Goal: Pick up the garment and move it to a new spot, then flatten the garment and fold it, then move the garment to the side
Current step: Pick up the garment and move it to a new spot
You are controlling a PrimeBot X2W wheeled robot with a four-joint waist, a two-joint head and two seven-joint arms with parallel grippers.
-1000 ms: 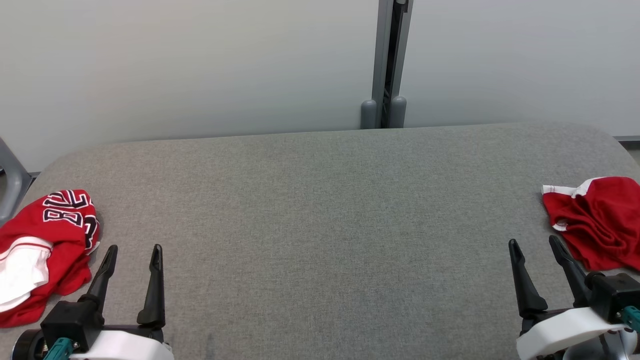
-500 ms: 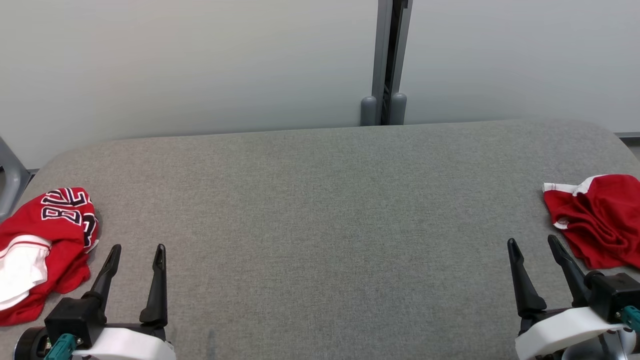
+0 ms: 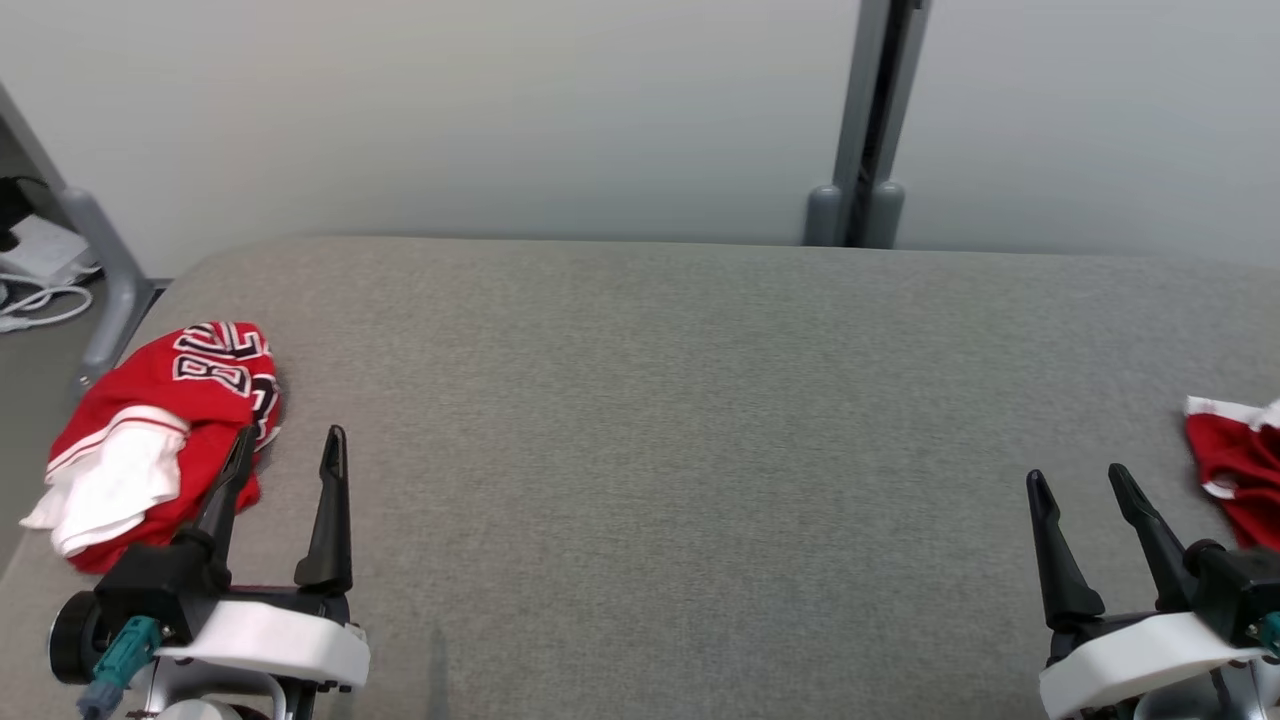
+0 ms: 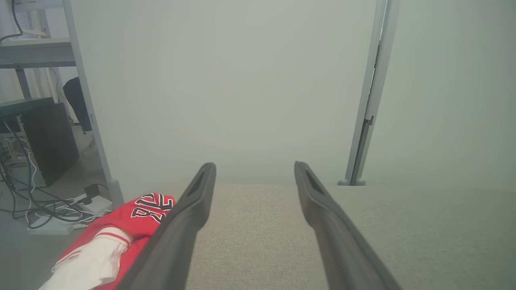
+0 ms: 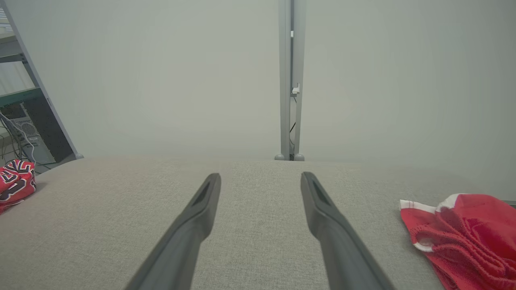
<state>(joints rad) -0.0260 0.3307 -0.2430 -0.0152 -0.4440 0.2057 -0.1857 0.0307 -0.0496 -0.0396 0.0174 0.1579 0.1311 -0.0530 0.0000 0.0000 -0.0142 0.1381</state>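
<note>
A crumpled red garment (image 3: pixel 170 400) with dark lettering and a white part lies at the left end of the grey padded table (image 3: pixel 650 400); it also appears in the left wrist view (image 4: pixel 137 221). My left gripper (image 3: pixel 289 435) is open and empty, and its left finger overlaps the garment's right edge in the head view. Between the open left gripper's (image 4: pixel 254 167) fingers lies bare table. A second red garment (image 3: pixel 1240 470) with white trim lies at the right edge, just right of my open, empty right gripper (image 3: pixel 1076 475), (image 5: pixel 261 177).
A pale wall with a grey post (image 3: pixel 865 120) runs behind the table. Left of the table stand a grey shelf leg (image 3: pixel 100 260), cables and a dark computer case (image 4: pixel 48 141) on the floor. The wide middle of the table lies between my grippers.
The head view has swung left, so the whole picture has shifted right. My left gripper, earlier apart from the lettered garment, now stands at its right edge. Both grippers stay open.
</note>
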